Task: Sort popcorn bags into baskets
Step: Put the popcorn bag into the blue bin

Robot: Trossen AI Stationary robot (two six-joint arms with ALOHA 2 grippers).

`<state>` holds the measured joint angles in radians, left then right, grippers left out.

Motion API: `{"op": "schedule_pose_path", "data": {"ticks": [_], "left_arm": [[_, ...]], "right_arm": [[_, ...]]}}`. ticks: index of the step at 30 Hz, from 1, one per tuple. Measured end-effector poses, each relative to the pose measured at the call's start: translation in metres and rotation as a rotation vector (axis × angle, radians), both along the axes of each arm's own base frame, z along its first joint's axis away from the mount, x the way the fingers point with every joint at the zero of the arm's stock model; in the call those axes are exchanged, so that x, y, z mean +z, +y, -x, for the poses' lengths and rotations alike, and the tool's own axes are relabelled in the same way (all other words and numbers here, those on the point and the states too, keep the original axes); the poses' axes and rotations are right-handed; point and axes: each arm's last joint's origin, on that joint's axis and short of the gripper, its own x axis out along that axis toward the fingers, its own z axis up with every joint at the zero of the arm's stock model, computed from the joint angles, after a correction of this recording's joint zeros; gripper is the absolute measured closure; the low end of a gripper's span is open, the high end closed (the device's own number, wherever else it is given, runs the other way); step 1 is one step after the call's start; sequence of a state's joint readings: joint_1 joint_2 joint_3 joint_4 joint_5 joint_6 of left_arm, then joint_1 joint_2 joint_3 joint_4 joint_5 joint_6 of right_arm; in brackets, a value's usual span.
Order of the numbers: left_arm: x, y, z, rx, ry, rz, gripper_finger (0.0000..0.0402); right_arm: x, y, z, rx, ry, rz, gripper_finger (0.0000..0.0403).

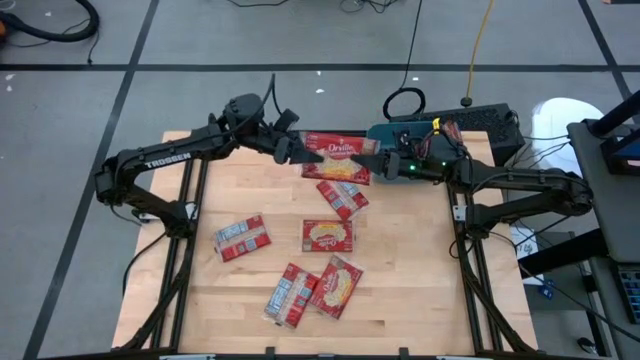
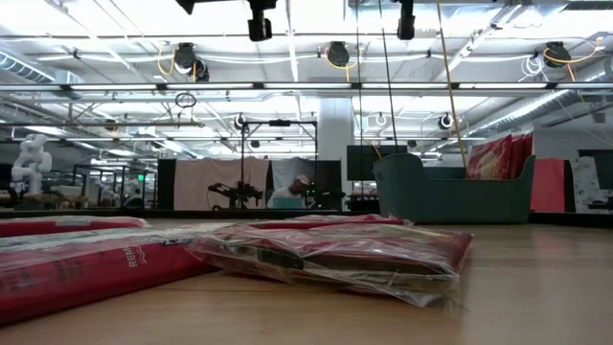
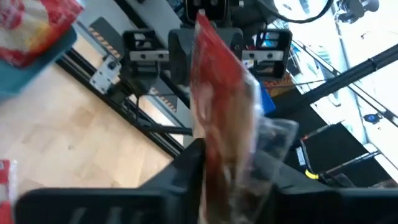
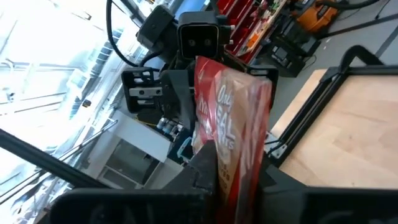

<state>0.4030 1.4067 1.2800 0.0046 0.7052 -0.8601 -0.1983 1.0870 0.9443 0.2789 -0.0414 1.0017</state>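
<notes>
One red popcorn bag spans the gap between my two grippers near the table's far edge. My left gripper is opening on the end toward the table's left. My right gripper is shut on the opposite end. The teal basket stands at the far edge, partly under the right arm, with red packets standing inside. Several more packets lie flat on the table. My left gripper is letting go of the packet's left end between its two fingers, coming level from the table's left. The packet reaches away from the fingers toward the other gripper, clear of the table. My right gripper pinches the packet's right end between its two fingers, coming level from the table's right. The printed red face stands between the fingers, and the far end runs into the left gripper beyond.
Another packet lies just near of the held one, and one more below it. A pair lies toward the near edge. Cables and a dark device sit behind the basket. Bare wood shows at the table's right side.
</notes>
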Motion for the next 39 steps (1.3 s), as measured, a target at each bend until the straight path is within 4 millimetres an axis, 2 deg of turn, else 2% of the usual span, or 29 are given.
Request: {"op": "schedule_pose_path", "data": {"ticks": [4,8,13,18,25,29,33,39], "left_arm": [[0.0,0.0,0.0,0.026,0.014,0.025,0.0228],[0.008,0.003,0.009,0.078,-0.008,0.018,0.0153],[0.012,0.011,0.024,0.162,0.016,-0.024,0.0105],[0.009,0.023,0.04,0.254,0.087,-0.08,0.0109],[0.002,0.034,0.047,0.294,0.146,-0.076,0.0142],[0.002,0.035,0.047,0.306,0.144,-0.125,0.0159],[0.002,0.035,0.047,0.308,0.144,-0.136,0.017],[0.002,0.034,0.046,0.305,0.145,-0.135,0.0178]], "right_arm": [[0.002,0.0,0.003,-0.003,-0.011,-0.019,0.0388],[0.007,0.001,0.012,0.007,-0.022,-0.072,0.0388],[0.012,0.004,0.027,-0.007,-0.017,-0.13,0.0389],[0.026,0.006,0.043,-0.051,0.056,-0.151,0.0389],[0.07,-0.004,0.062,-0.126,0.24,-0.107,0.0389],[0.09,-0.014,0.076,-0.245,0.345,-0.11,0.0389],[0.092,-0.026,0.088,-0.354,0.43,-0.115,0.0389],[0.08,-0.042,0.101,-0.414,0.57,-0.147,0.0389]]}}
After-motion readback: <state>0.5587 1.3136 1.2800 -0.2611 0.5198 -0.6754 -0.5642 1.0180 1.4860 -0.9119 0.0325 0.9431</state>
